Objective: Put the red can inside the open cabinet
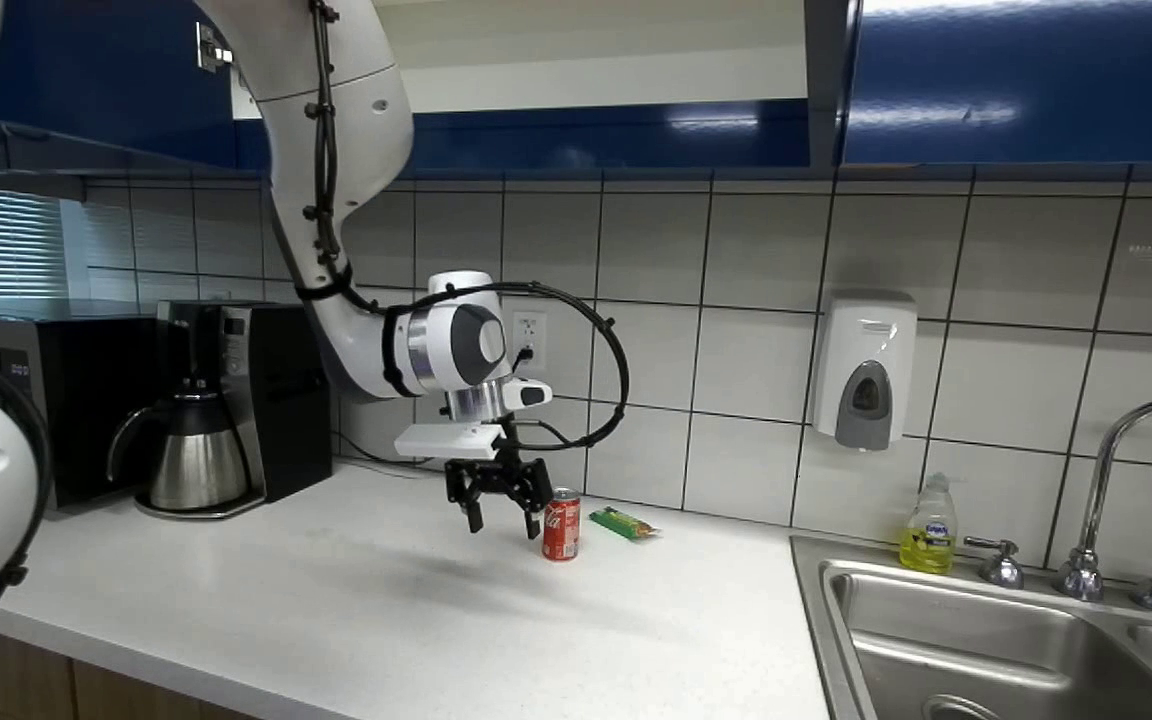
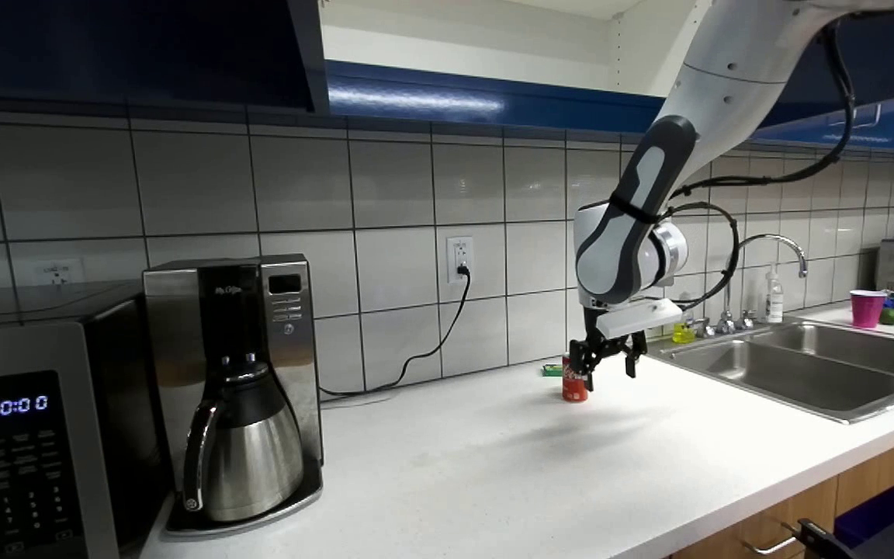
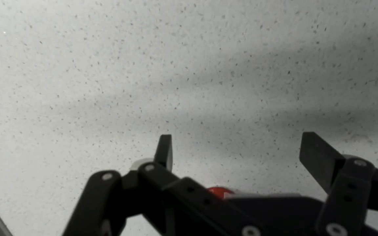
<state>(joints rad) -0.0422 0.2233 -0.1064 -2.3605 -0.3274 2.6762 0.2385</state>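
The red can (image 1: 562, 530) stands upright on the white counter, near the tiled wall; it also shows in an exterior view (image 2: 573, 387), partly behind a finger. In the wrist view only a red sliver of the can (image 3: 220, 191) shows at the bottom, the rest hidden by the gripper. My gripper (image 1: 504, 522) points down, open and empty, well above the counter and close beside the can; it also shows in an exterior view (image 2: 610, 374) and in the wrist view (image 3: 236, 144). The open cabinet (image 1: 616, 70) hangs above, cream inside; it also shows in an exterior view (image 2: 462, 39).
A flat green packet (image 1: 623, 522) lies behind the can. A coffee maker (image 2: 233, 388) and a microwave (image 2: 36, 435) stand along the wall. A sink (image 1: 956, 620) with faucet (image 1: 1096, 500) and soap bottle (image 1: 928, 535) is at the far end. A soap dispenser (image 1: 866, 370) is on the wall.
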